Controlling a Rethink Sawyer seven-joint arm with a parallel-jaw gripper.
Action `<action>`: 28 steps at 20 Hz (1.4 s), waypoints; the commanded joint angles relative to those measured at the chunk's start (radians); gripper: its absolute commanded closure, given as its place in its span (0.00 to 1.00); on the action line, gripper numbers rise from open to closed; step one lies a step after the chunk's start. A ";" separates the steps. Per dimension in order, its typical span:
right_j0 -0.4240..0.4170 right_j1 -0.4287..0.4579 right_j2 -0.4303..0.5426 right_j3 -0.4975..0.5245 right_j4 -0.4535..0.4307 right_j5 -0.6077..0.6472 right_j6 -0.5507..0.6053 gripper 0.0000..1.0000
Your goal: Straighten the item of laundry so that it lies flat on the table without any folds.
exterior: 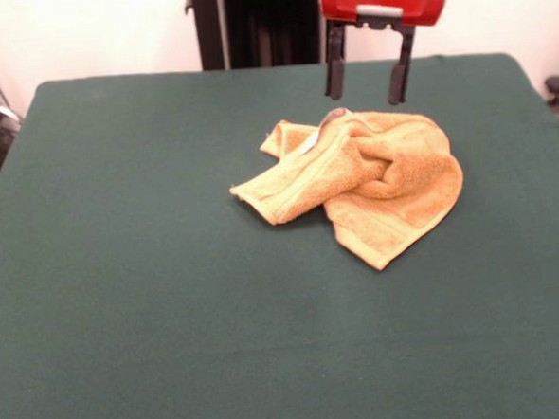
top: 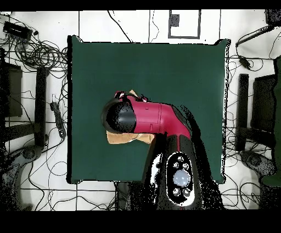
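My end effector (exterior: 368, 82) hangs fingers apart, empty, just above the bunched towel (exterior: 354, 186) on the surface (exterior: 122, 276); pinching several layers could tighten folds.

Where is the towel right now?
In the front view the towel lies crumpled right of the table's centre, toward its far edge, just below the open claw. Overhead, the arm hides most of it.
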 commanded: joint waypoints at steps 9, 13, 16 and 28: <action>-0.031 0.164 0.099 -0.338 -0.077 0.598 -0.085 0.00; -0.044 0.190 0.119 -0.386 -0.090 0.617 -0.098 0.00; -0.050 0.202 0.126 -0.404 -0.094 0.618 -0.104 0.00; -0.035 0.313 0.145 -0.481 0.010 0.516 0.102 0.00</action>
